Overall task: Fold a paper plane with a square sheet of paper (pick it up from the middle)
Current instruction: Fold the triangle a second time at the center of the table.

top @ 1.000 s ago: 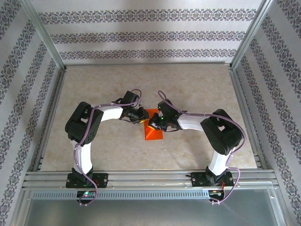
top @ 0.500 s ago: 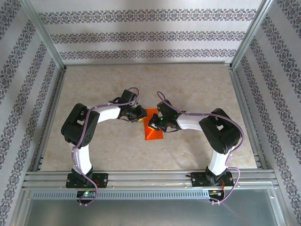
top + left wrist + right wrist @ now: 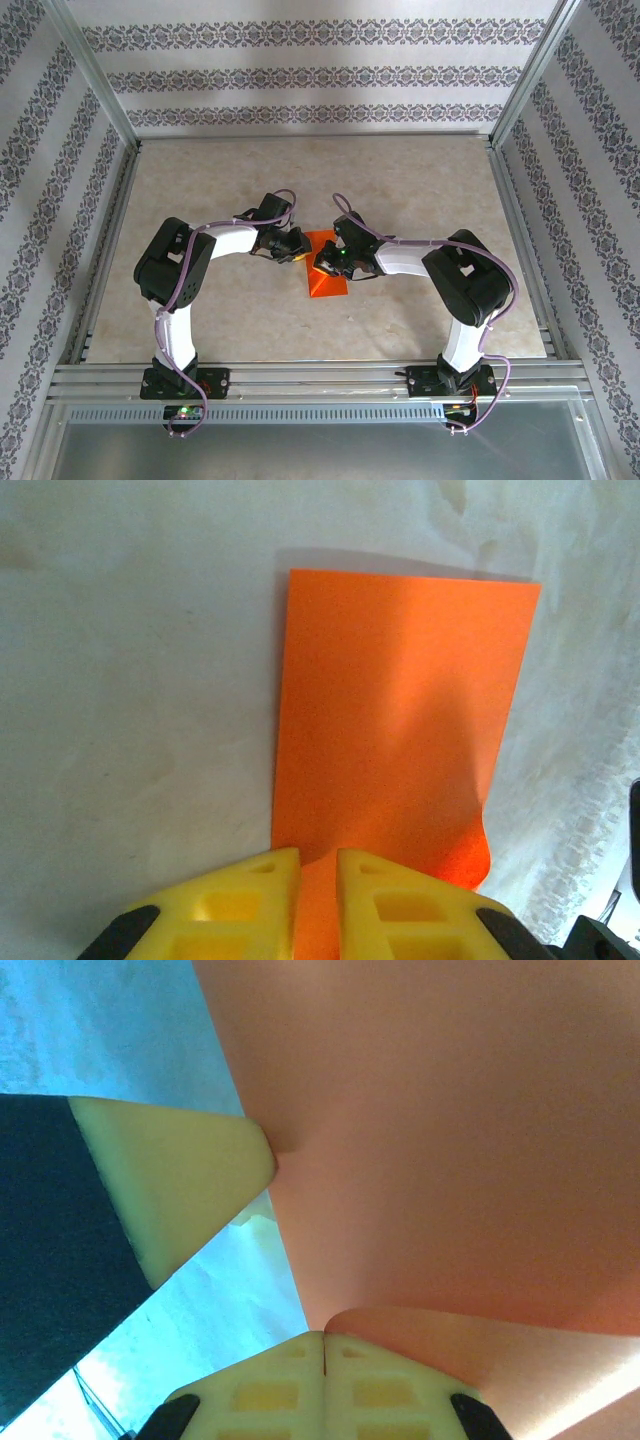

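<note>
One orange paper [image 3: 400,710], an oblong, lies on the table [image 3: 250,180] between two grippers. The left gripper [image 3: 318,865] rests at its long edge, jaws nearly together. The right gripper [image 3: 325,1355] is pressed tight against a curled edge. I can't tell whether it nips the paper.
</note>
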Robot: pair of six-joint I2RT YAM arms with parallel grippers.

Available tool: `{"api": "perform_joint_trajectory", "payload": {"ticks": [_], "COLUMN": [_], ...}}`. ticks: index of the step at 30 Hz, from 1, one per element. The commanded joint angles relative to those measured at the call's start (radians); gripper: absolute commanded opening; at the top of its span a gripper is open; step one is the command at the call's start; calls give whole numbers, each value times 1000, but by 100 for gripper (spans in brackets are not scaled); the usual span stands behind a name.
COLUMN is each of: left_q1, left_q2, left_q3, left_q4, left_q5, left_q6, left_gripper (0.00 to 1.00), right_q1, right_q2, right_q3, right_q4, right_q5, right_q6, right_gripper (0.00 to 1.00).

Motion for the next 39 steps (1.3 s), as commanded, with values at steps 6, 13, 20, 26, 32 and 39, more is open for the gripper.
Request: {"api": "perform_joint_trajectory", "payload": {"ticks": [6,13,20,26,32,39], "left_q1": [10,10,9,9,10,9], "left_q2": [29,27,25,25,26,25], "left_q3": [9,8,7,6,3,3], "left_q4": [-68,-69,-70,-67,-66,-66], "left_q5": [-16,-18,-18,-16,-15,-18], "left_q6": [-15,-15,-17,-17,-17,-19], "left_gripper": [18,18,18,18,18,18], "right_q1": [6,5,3,3,2,0], "right_q2": [27,27,34,43,47,50], "right_q3": [2,-8,-11,-10,-12,-17], "right_q4": [16,16,17,26,29,31], "right_q5": [10,25,25,22,22,24], "right_q6": [-18,-12,-5,0,3,8], "right_gripper": [0,0,0,0,0,0]}}
